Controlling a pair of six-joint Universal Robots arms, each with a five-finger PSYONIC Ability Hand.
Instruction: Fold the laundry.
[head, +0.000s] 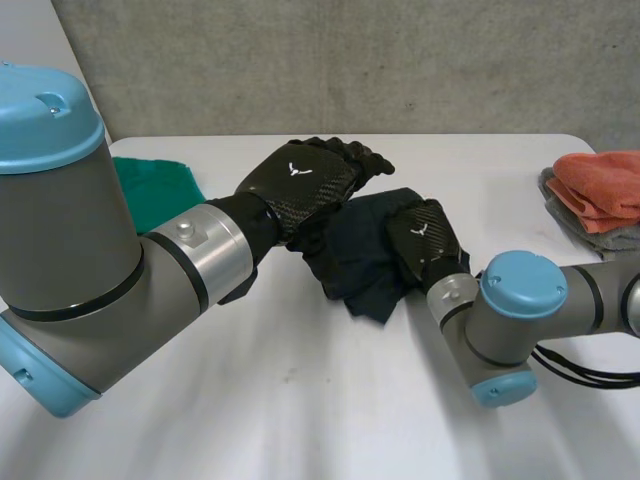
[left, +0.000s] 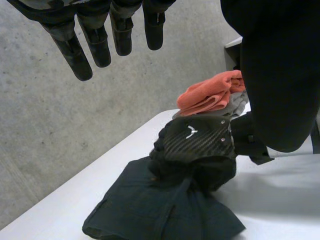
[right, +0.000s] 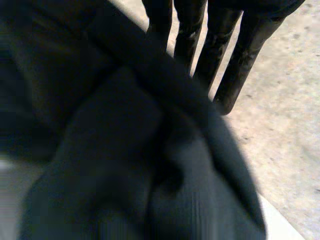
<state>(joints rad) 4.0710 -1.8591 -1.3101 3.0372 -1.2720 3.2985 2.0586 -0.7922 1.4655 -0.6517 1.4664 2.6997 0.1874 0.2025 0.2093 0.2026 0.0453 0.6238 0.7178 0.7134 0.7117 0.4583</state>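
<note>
While the green cloth (head: 150, 190) lies at the far left of the table (head: 300, 400), behind the left arm, we see the left hand (head: 305, 180) raised above the table with straight fingers (left: 97, 45), released and holding nothing. Just to its right, the dark cloth (head: 365, 268) is at mid-table, already folded into a bundle. The right hand (head: 428, 235) rests on the bundle's right side, with fabric bunched beneath the palm; that hand grips the cloth. We judge the main risk to be that one hand alone drags the bundle out of its fold, though its edges and corners show clearly. A weak hold could also let the cloth slip. At the far right, the orange cloth (head: 600, 180) lies near the right arm, and a wide sweep could knock it.
</note>
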